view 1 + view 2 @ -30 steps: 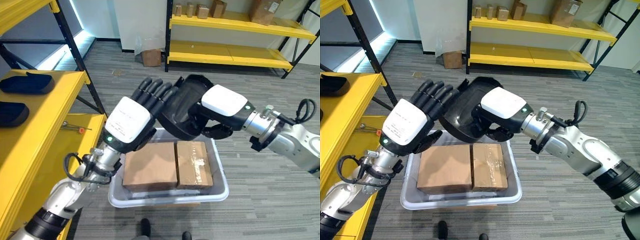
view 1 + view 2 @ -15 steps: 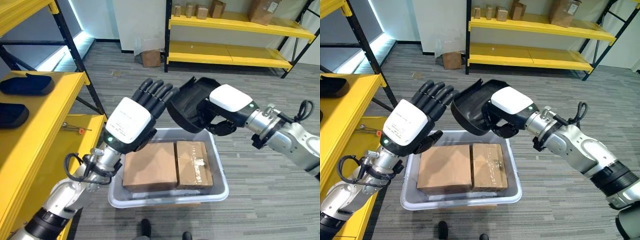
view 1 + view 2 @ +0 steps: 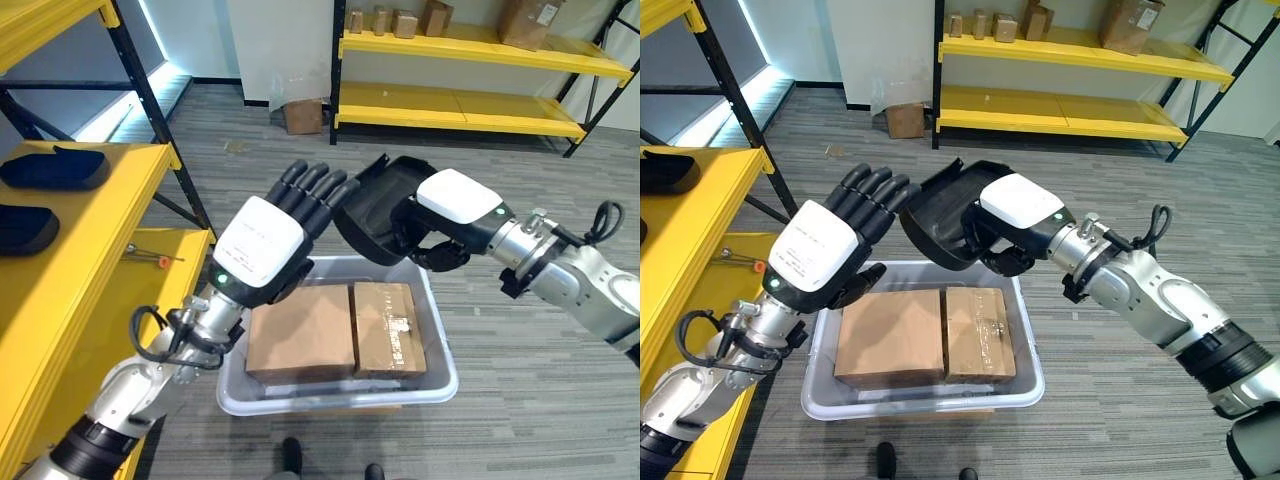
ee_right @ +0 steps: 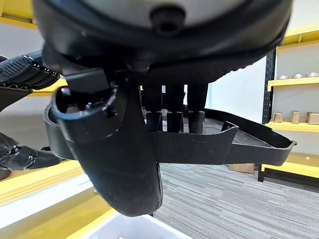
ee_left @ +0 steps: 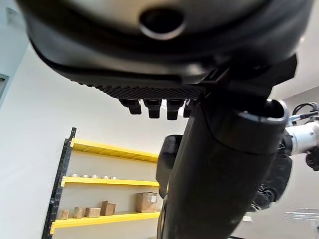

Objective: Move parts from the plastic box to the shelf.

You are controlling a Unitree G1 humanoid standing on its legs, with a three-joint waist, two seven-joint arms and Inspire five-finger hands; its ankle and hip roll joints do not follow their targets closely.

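Right hand (image 3: 1015, 215) clamped on black tray-shaped part (image 3: 940, 215) – above plastic box (image 3: 1030, 375).
Left hand (image 3: 825, 250) fingers straight, apart, just beside the part.

The dark left hand (image 5: 164, 55) holds its fingers (image 5: 152, 105) out straight and its thumb (image 5: 219, 169) forward. Past them stands a yellow metal shelf (image 5: 107, 181) carrying small brown cardboard boxes (image 5: 146, 201).

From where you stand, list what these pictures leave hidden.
- Plastic box contents: two cardboard boxes cover its floor in the eye views, so anything beneath is hidden.
- Black part: the right robot hand covers its middle, so its full shape is unclear.
- Far-shelf items: too small to identify.
- Dark parts on the near shelf: cut off by the left eye view's edge.
- Left robot hand: its palm faces away.
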